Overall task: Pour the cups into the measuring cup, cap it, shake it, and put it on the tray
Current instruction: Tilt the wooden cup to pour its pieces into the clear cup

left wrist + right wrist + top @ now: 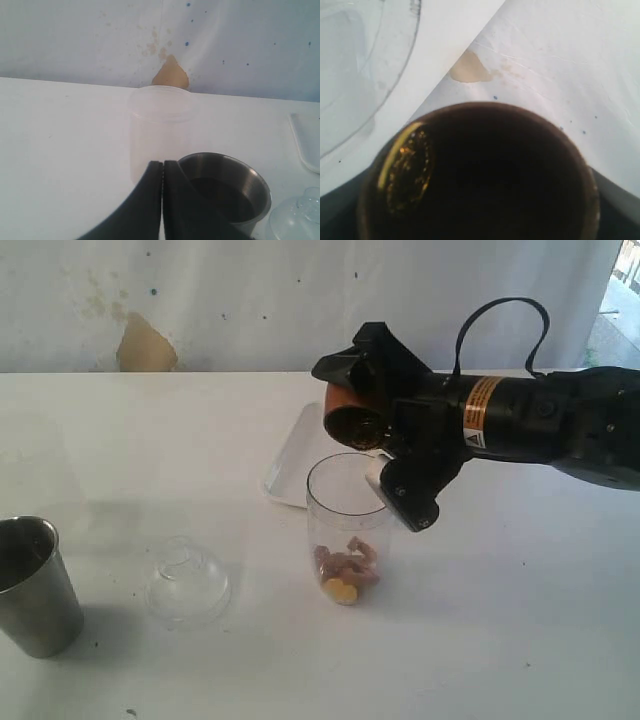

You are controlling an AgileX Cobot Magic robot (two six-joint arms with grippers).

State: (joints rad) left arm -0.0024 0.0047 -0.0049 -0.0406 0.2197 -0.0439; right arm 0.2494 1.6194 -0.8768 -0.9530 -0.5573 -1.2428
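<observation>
Nearest the exterior camera, the steel tumbler (36,585) stands upright on the bench (520,620), well off to the view's left of the measuring cup (348,525) and closer to the front edge. In the left wrist view the left fingers (149,200) are pressed flat together with nothing between them. The tumbler's rim (227,185) sits just beside them, apart from their tips, and its inside is dark.

The measuring cup stands upright and uncapped near the middle of the bench, with pinkish and yellow pieces (345,568) lying at its bottom. Directly above and just behind its mouth, the wooden cup (352,412) is tipped far over, its opening turned down toward the measuring cup. The right fingers (408,495) grip this cup from opposite sides, the lower one reaching down beside the measuring cup's rim. In the right wrist view the wooden cup's dark mouth (480,175) fills most of the frame, and whether anything is inside cannot be told.

Between the measuring cup and the steel tumbler lies a clear domed lid (187,582), resting on the bench. Behind the measuring cup, partly hidden by the arm, lies the white tray (293,462). A frosted plastic cup (160,125) stands upright beyond the steel tumbler in the left wrist view.
</observation>
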